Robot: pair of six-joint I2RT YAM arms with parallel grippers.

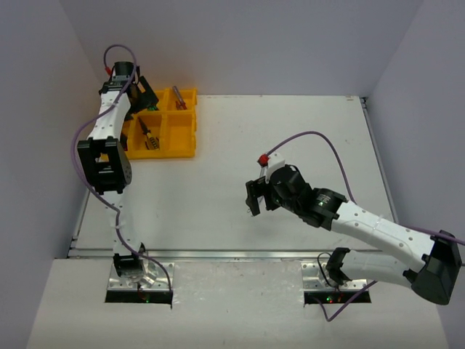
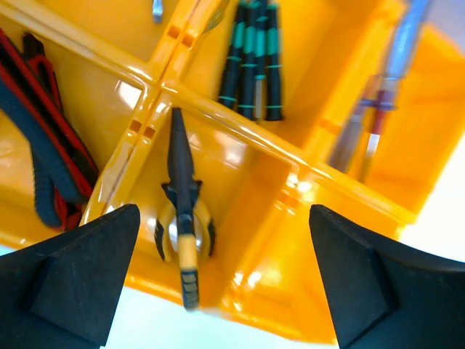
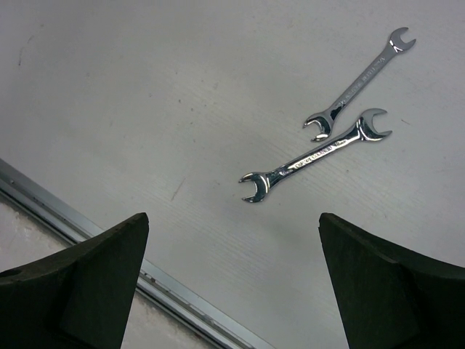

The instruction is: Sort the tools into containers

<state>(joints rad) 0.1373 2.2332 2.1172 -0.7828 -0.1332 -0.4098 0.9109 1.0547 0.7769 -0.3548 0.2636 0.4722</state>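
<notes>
Poised wide open, empty: left jaws over yellow-handled pliers (image 2: 183, 218) in yellow plastic tray (image 2: 254, 211), right jaws over silver wrenches (image 3: 314, 155).

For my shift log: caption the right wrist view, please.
Open right hand above the white table, a longer wrench and a shorter wrench lying close together ahead.

Under me lies a white surface (image 1: 290, 145), matt and faintly scuffed, with several small dark marks (image 3: 178, 190) on it. A silvery metal rail (image 1: 240, 254) runs along its near edge, and on the near side of that rail sits a paler ledge (image 1: 240, 305). Plain grey walls (image 1: 254, 43) stand at the back and on both sides.
</notes>
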